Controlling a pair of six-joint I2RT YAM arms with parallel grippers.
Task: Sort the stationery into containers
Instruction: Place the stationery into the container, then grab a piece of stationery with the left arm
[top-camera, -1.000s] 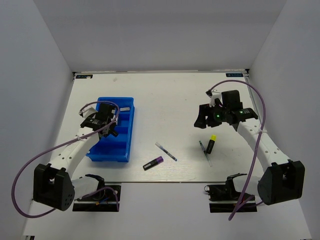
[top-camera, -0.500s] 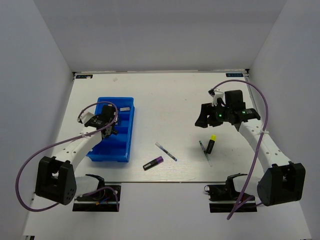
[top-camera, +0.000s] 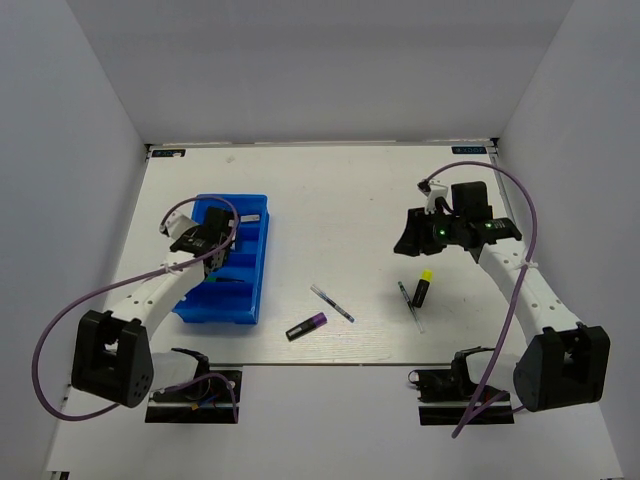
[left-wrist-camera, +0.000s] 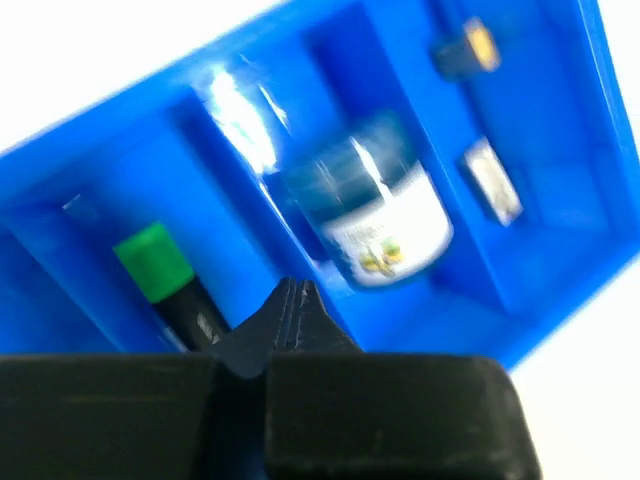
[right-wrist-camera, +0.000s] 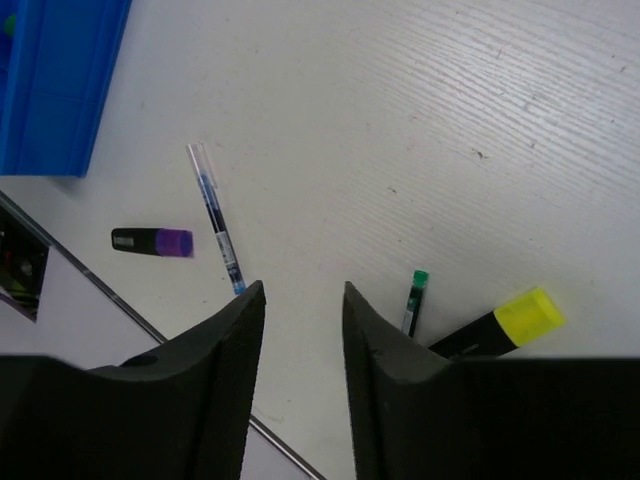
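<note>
The bright blue tray (top-camera: 262, 262) lies at the left. My left gripper (top-camera: 212, 258) hangs over it, shut and empty (left-wrist-camera: 295, 290). In the left wrist view the tray (left-wrist-camera: 560, 290) holds a green-capped highlighter (left-wrist-camera: 160, 270), the round blue-white tin (left-wrist-camera: 375, 215) and two small erasers (left-wrist-camera: 492, 180), in separate compartments. My right gripper (top-camera: 408, 238) is open and empty (right-wrist-camera: 300, 300) above the table. Below it lie a yellow-capped highlighter (top-camera: 424, 288) (right-wrist-camera: 505, 320) and a green-tipped pen (top-camera: 408, 298) (right-wrist-camera: 415, 295). A blue pen (top-camera: 331, 302) (right-wrist-camera: 215, 215) and a purple-capped highlighter (top-camera: 307, 326) (right-wrist-camera: 152, 242) lie mid-table.
White walls close in the table on the left, back and right. The table's front edge (top-camera: 330, 362) runs just below the purple-capped highlighter. The arm bases stand at the near corners.
My left gripper has shifted slightly over the tray. My right gripper has edged a little to the right. The loose items have not moved.
</note>
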